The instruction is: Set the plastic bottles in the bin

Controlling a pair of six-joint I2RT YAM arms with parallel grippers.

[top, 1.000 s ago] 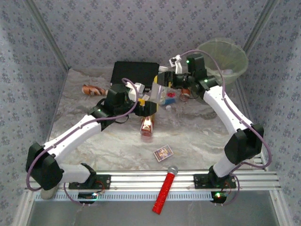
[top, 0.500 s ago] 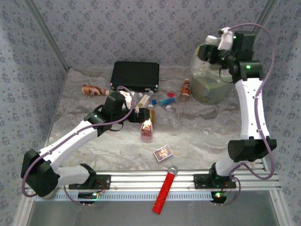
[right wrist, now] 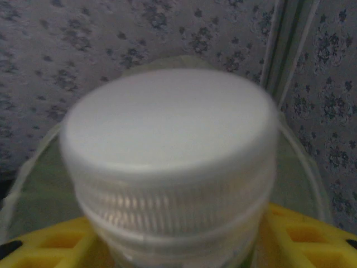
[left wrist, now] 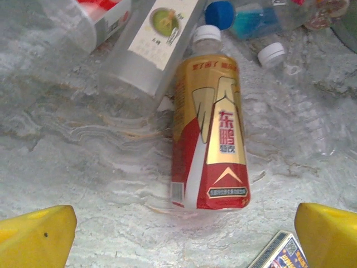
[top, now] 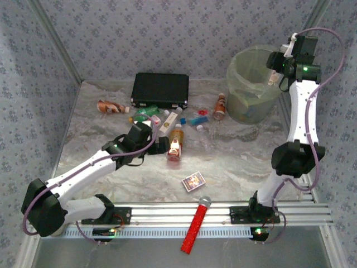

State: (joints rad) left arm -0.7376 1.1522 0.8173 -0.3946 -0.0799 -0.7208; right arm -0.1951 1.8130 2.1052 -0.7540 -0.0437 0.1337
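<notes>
The right tool clamps a clear white-capped plastic bottle above the round pale-green translucent bin at one o'clock. The left tool, spread wide and empty, hovers over an orange-brown red-labelled bottle. Several bottles lie unbinned on the marbled worktop.

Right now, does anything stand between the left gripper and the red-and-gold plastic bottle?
Nothing visible does. Bare marbled table lies between the open left gripper and the red-and-gold plastic bottle; the small patterned card box sits aside.
</notes>
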